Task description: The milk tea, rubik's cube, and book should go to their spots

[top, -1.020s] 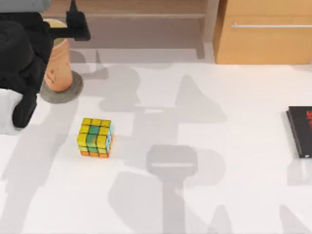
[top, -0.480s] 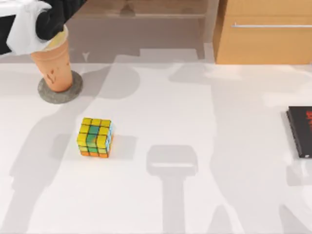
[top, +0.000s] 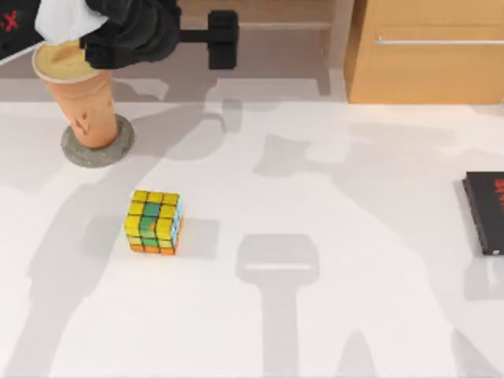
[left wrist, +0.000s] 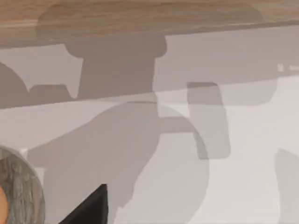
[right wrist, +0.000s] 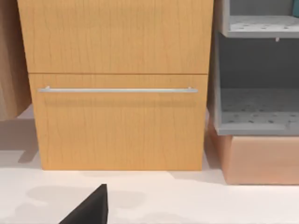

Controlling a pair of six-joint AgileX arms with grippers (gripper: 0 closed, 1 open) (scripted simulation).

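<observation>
While you check this one, start with the white table (top: pixel 331 315), which takes up most of the top view. At its back right stands a wooden cabinet (top: pixel 425 71) with a silver bar handle (top: pixel 437 41). The right wrist view faces that cabinet front, with the handle just below the seam between two panels. Beside the cabinet is a grey shelf unit (right wrist: pixel 257 93) sitting on a tan block (right wrist: pixel 261 158).

My left arm (top: pixel 130 31) is at the back left corner, black with a white cover, and it overlaps the rim of the cup lid in the top view. The left gripper (top: pixel 223 38) sticks out to the right of the arm, over the table's back edge. It is apart from the cup, and you cannot tell whether it is wide or narrow. A black wedge of the right gripper (right wrist: pixel 88 207) shows low in the right wrist view, state also cannot tell.

A black book (top: pixel 484 211) with red lettering lies flat at the table's right edge. The milk tea (top: pixel 83 102) stands upright on a round grey coaster (top: pixel 102 151) at back left, its creamy lid (top: pixel 63 61) on. The left wrist view catches part of that coaster.

The rubik's cube (top: pixel 153 222) sits on bare table in front of the coaster, near it but not touching, mostly yellow on top with a green strip.
</observation>
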